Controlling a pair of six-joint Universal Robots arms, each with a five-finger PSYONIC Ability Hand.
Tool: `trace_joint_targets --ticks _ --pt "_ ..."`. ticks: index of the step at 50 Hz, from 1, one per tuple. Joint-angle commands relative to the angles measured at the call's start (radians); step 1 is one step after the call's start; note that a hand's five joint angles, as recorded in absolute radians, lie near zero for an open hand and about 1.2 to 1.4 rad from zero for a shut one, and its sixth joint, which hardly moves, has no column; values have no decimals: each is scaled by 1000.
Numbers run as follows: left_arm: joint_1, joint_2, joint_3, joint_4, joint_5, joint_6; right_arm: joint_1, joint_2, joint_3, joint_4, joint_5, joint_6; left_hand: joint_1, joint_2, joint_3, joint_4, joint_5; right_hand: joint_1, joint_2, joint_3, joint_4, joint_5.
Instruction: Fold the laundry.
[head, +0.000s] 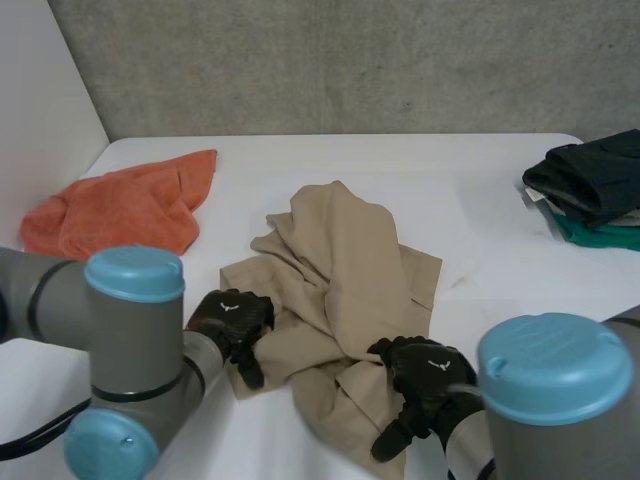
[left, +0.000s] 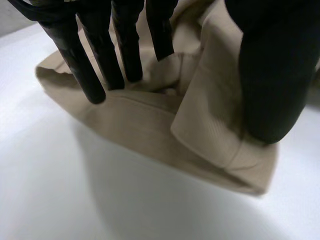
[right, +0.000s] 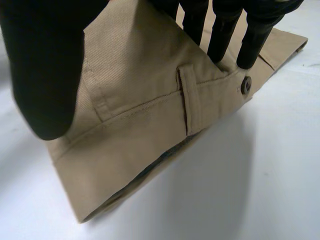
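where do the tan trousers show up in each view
Head view: tan trousers crumpled mid-table, left hand and right hand at their near edge.
Left wrist view: a folded edge under the left hand's thumb.
Right wrist view: the buttoned waistband under the open right hand.
Shared landmark: the white table.

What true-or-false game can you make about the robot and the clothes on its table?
1. The orange cloth lies on the table at the robot's left. True.
2. The tan trousers are folded flat and neat. False: they lie crumpled in the middle.
3. The right hand holds the orange cloth. False: it is open over the tan trousers at the waistband.
4. A dark button shows by the right hand's fingertips. True.
5. The dark clothes sit on the trousers. False: they lie apart, at the table's right edge.
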Motion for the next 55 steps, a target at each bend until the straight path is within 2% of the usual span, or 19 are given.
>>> trace_joint_targets --ticks 1,2,4,8,13,16,17,20,21,25,29,34,38,39,42,46,48,52,55 --pt "-17 -28 24 30 -50 61 -4 81 -47 -34 57 -10 745 766 779 777 780 698 692 689 698 704" --pt "-15 1 22 37 -54 61 -14 79 -61 -39 59 -22 784 805 818 816 819 1025 1020 1017 1025 1031" --pt "-12 43 19 40 -59 58 -27 72 -76 -50 52 -51 785 806 819 816 820 1029 1023 1020 1029 1034" --pt "11 190 -1 37 -50 59 -125 0 -127 -64 11 -203 785 806 819 816 820 1029 1023 1020 1029 1034" --pt "69 407 -22 -15 -7 64 -289 -85 -249 -32 -104 -524 785 806 819 816 820 1029 1023 1020 1029 1034" --pt "101 472 -27 -64 22 70 -339 -94 -309 -13 -170 -631 785 806 819 816 820 1029 1023 1020 1029 1034" --pt "118 500 -28 -103 45 76 -362 -88 -341 1 -219 -684 785 806 819 816 820 1029 1023 1020 1029 1034" --pt "138 517 -27 -150 80 82 -380 -63 -381 40 -294 -754 785 806 819 816 820 1029 1023 1020 1029 1034" --pt "144 514 -27 -176 97 87 -383 -39 -406 77 -343 -799 785 806 819 816 820 1029 1023 1020 1029 1034" --pt "143 462 -27 -190 122 97 -376 41 -457 159 -437 -886 785 806 819 816 820 1029 1023 1020 1029 1034" --pt "130 336 28 -106 121 114 -354 162 -527 165 -449 -912 785 806 819 816 820 1029 1023 1020 1029 1034" --pt "132 195 186 78 98 148 -353 303 -686 105 -370 -916 785 806 819 816 820 1029 1023 1020 1029 1034" --pt "138 143 356 231 82 163 -357 354 -866 -59 -281 -903 785 806 819 816 820 1029 1023 1020 1029 1034" --pt "138 149 413 292 85 160 -359 354 -926 -150 -259 -892 785 806 819 816 820 1029 1023 1020 1029 1034" --pt "140 185 497 424 93 143 -359 329 -986 -301 -247 -861 785 806 819 816 820 1029 1023 1020 1029 1034" --pt "130 239 535 547 75 105 -362 247 -994 -557 -282 -759 785 806 819 816 820 1029 1023 1020 1029 1034" --pt "126 256 539 564 67 97 -366 230 -986 -606 -317 -726 785 806 819 816 820 1029 1023 1020 1029 1034" --pt "123 288 498 509 53 97 -400 214 -978 -587 -427 -671 785 806 819 816 820 1029 1023 1020 1029 1034" --pt "130 305 427 420 42 93 -423 219 -966 -503 -515 -650 785 806 819 816 820 1029 1023 1020 1029 1034"
